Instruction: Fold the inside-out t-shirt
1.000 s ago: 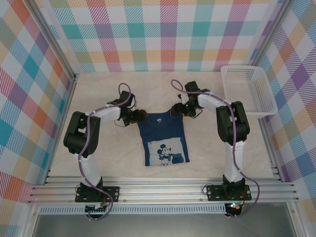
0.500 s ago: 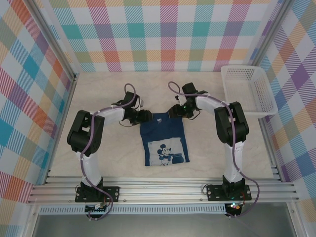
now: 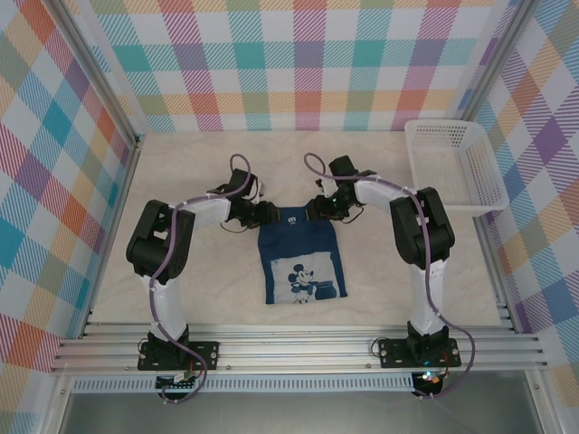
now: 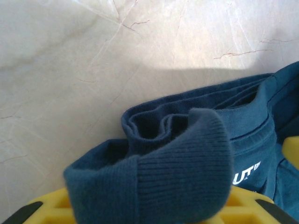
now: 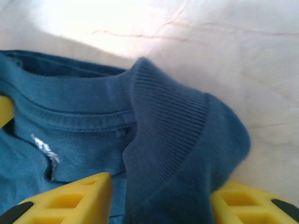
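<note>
The shirt lies in the middle of the table, folded to a narrow dark blue oblong. Its collar end is away from the arms. The pale cartoon print faces up at the near end, and there is a small white label just inside the neck.

The left gripper is down at the far left corner of the shirt and the right gripper at the far right corner, near each other across the collar.

In the left wrist view, a thick roll of ribbed neckband is humped up over the yellow fingers, not yet squeezed between them. The right wrist view looks much the same. A fold of ribbed collar is bunched in the gap between its two yellow fingers, which are still closing on it from both sides.

Both arms reach inward from their bases with elbows out. A white basket sits well off at the far right of the table, against the checked wall.
</note>
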Controlling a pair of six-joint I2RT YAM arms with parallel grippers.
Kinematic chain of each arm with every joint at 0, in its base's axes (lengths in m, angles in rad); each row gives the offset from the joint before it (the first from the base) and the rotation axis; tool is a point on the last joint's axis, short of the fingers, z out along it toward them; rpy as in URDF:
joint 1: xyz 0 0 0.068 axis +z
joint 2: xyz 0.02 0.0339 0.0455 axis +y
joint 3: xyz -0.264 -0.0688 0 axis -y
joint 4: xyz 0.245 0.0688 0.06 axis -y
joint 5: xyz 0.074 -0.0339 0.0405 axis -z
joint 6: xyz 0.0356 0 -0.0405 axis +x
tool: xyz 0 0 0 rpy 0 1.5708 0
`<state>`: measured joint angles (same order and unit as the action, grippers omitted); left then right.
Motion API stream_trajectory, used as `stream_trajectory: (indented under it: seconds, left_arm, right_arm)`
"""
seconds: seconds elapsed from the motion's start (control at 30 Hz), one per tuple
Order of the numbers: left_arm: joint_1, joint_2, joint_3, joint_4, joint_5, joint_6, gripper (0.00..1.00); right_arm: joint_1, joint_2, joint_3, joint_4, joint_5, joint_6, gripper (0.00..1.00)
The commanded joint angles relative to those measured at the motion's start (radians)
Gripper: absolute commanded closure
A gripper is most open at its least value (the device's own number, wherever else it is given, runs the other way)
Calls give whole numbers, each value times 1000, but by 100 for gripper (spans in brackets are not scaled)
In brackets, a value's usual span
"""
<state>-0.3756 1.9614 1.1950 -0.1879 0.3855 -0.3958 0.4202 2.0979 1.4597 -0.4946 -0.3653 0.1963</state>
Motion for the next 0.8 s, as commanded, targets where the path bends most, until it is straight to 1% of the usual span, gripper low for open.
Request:
stream_trajectory:
  seconds: [0.0, 0.13, 0.37, 0.5, 0.57, 0.67, 0.77]
  left_arm:
    - [-39, 55, -6, 28, 95, 2, 66]
    - [-39, 71, 4, 28, 98, 3, 77]
    - [-32, 82, 45, -3, 67, 25, 100]
    - [-12, 90, 87, -8, 62, 30, 100]
    - [2, 85, 121, -17, 70, 31, 100]
    - [29, 47, 176, -24, 61, 28, 100]
    - [57, 9, 271, -57, 63, 29, 100]
  right_arm:
    - [22, 11, -16, -10, -69, 8, 57]
    - [22, 14, -15, -6, -58, 12, 66]
    - [19, 2, 3, 12, 5, 10, 83]
    - [9, -10, 16, 65, 8, 17, 95]
    - [2, -29, 31, 91, 11, 15, 99]
    - [-14, -68, 74, 121, 15, 6, 100]
    - [-29, -102, 148, 139, 1, 0, 100]
